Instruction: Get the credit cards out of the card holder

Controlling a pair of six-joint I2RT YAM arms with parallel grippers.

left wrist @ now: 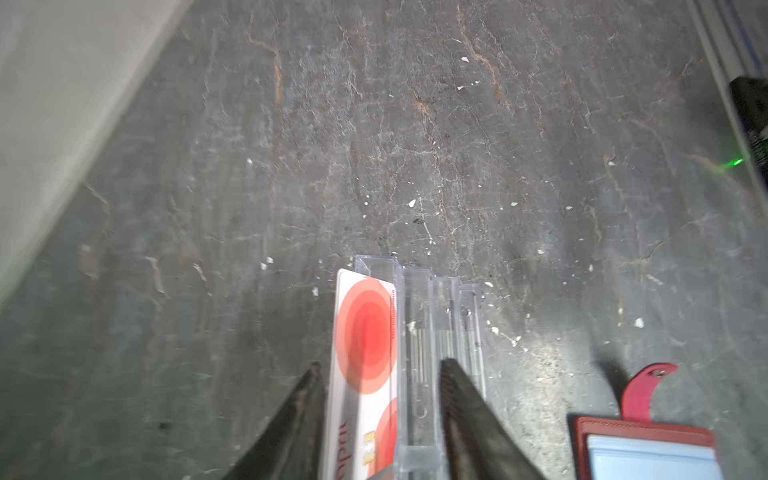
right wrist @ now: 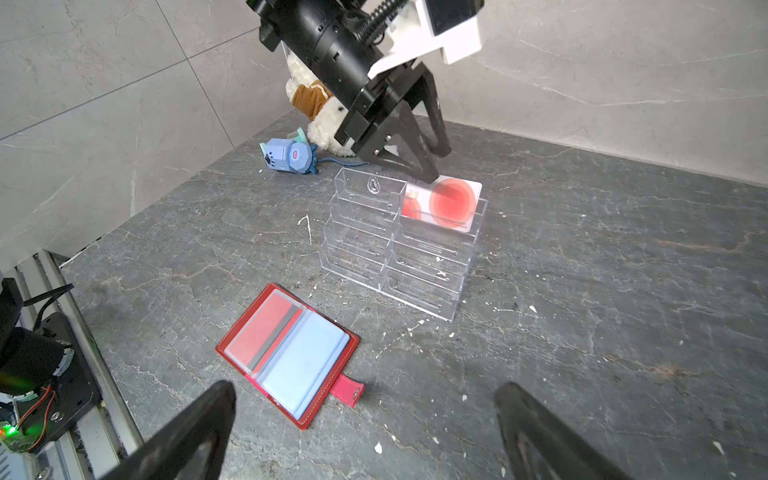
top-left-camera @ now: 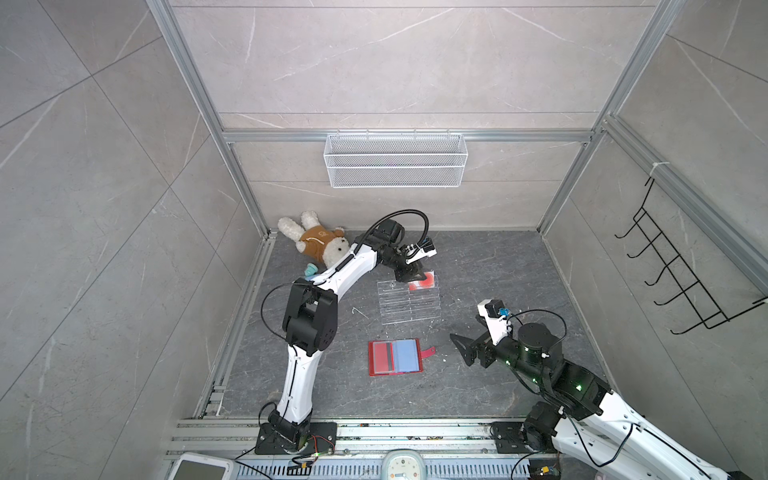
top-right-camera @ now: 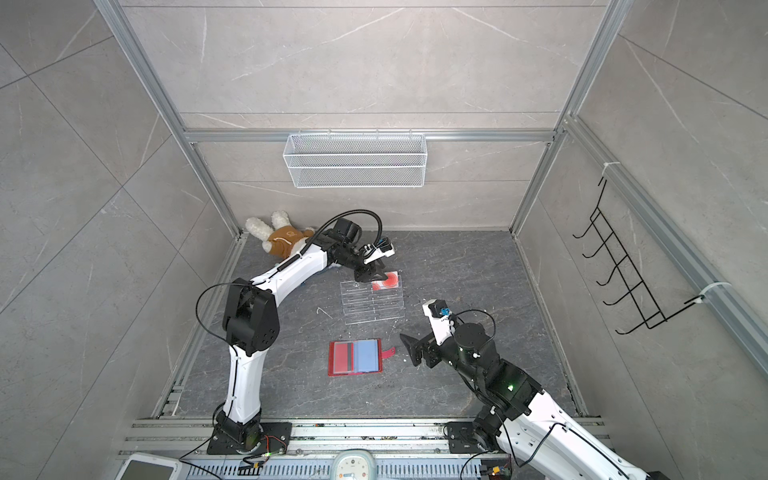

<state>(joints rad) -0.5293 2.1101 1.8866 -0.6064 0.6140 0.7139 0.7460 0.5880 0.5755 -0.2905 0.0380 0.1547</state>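
One card (right wrist: pixel 259 328) sits in the holder (right wrist: pixel 328 376), which lies open and flat just in front of the stand (right wrist: pixel 361 232). A second card (right wrist: pixel 451 203) stands in the stand's top tier, on its right side.

The left gripper (left wrist: pixel 380 365) straddles that standing card with its jaws apart, so the card looks released. The right gripper (right wrist: pixel 365 388) hovers to the right of the holder, spread wide with nothing between its fingers.

I judge the cards to be light, thin, stiff and slick — easy to lose from a pinch, hard to hurt. The one in the holder lies under a clear sleeve with no edge standing up. It probably has to be slid out by a short edge while the light holder is pinned. I cannot tell which end of the sleeve is open.

Its long axis and grey stripe run toward the stand, and the strap (right wrist: pixel 347 390) points right. The standing card rests on a long edge — its long axis runs across the stand and its circle faces front.
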